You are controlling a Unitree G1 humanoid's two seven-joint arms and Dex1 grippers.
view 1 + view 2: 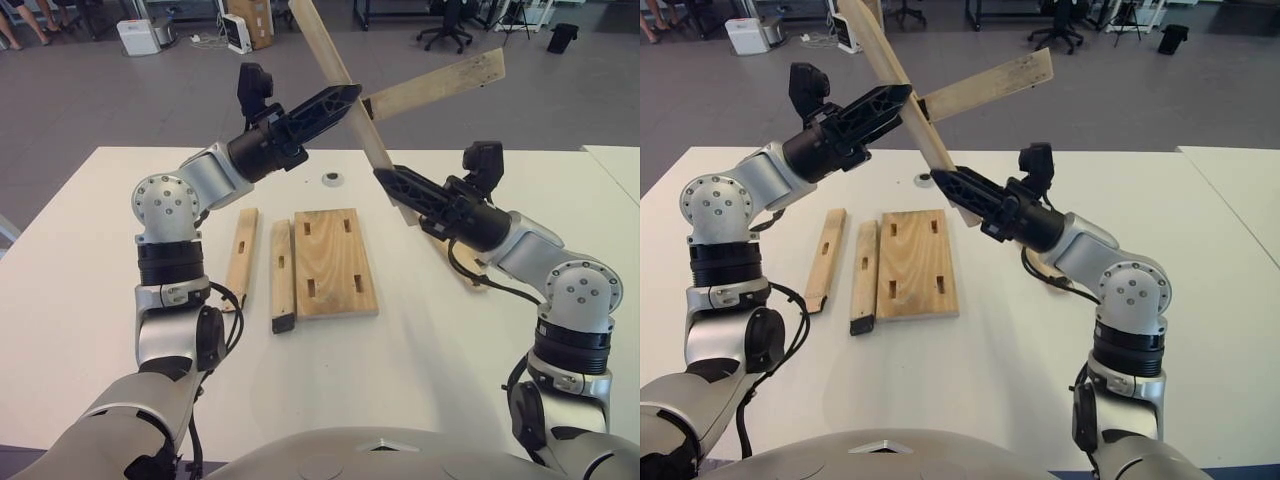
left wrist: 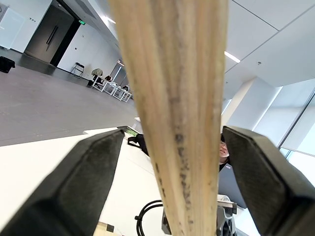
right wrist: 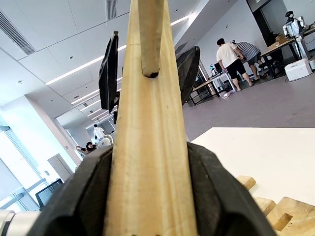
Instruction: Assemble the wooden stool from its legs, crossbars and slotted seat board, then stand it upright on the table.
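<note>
Above the table my right gripper (image 1: 388, 178) is shut on the lower part of a long wooden leg (image 1: 325, 50) that slants up and to the left. A crossbar (image 1: 440, 85) sits in the leg's slot (image 3: 150, 73) and points away to the upper right. My left gripper (image 1: 352, 100) is at that joint and stands open, its fingers (image 2: 93, 172) on either side of the leg (image 2: 182, 98) with a narrow gap showing. The slotted seat board (image 1: 335, 262) lies flat on the table.
Two more wooden pieces (image 1: 282, 275) (image 1: 242, 255) lie side by side left of the seat board. Another piece (image 1: 468, 272) lies partly under my right forearm. A small round object (image 1: 330, 180) sits at the far middle of the white table (image 1: 420, 350).
</note>
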